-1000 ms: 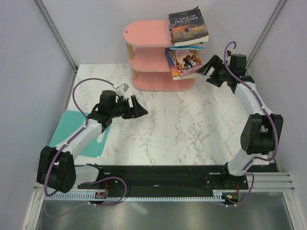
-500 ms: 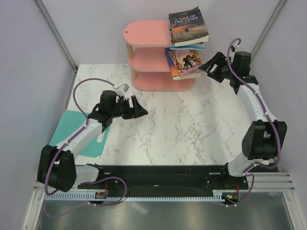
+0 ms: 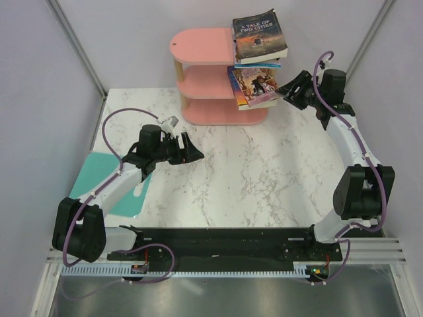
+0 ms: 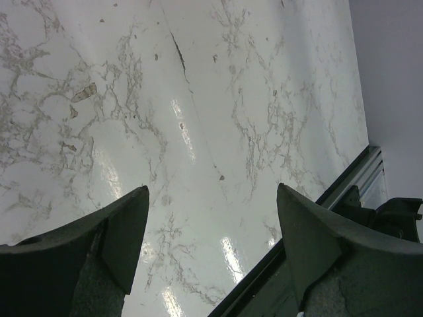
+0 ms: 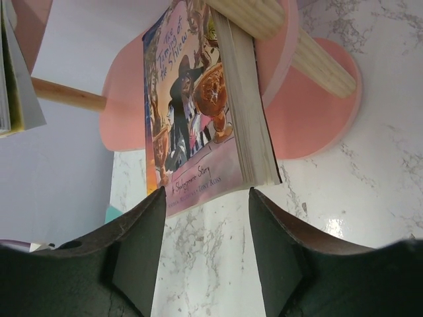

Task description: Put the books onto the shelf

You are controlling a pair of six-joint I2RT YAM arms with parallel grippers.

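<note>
R gripper (image 5: 207,193) is at the right side of the shelf (image 3: 205,46), jaws part-open at the near edge of the picture-covered book (image 5: 192,112). We can't see a firm grip. The book lies on the shelf's mid tier, much of it overhanging. We'd push it inward, flat along the board, clear of the wooden post (image 5: 264,16). "A Tale of Two Cities" (image 3: 259,34) tops the shelf, also overhanging. L gripper (image 4: 212,188) is wide, empty, well in front of the shelf.

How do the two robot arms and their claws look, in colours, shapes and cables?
The left arm and right arm have white links, bulky black joints and a looping purple cable each. The left claw and right claw each have two dark, wedge-shaped fingers.
</note>
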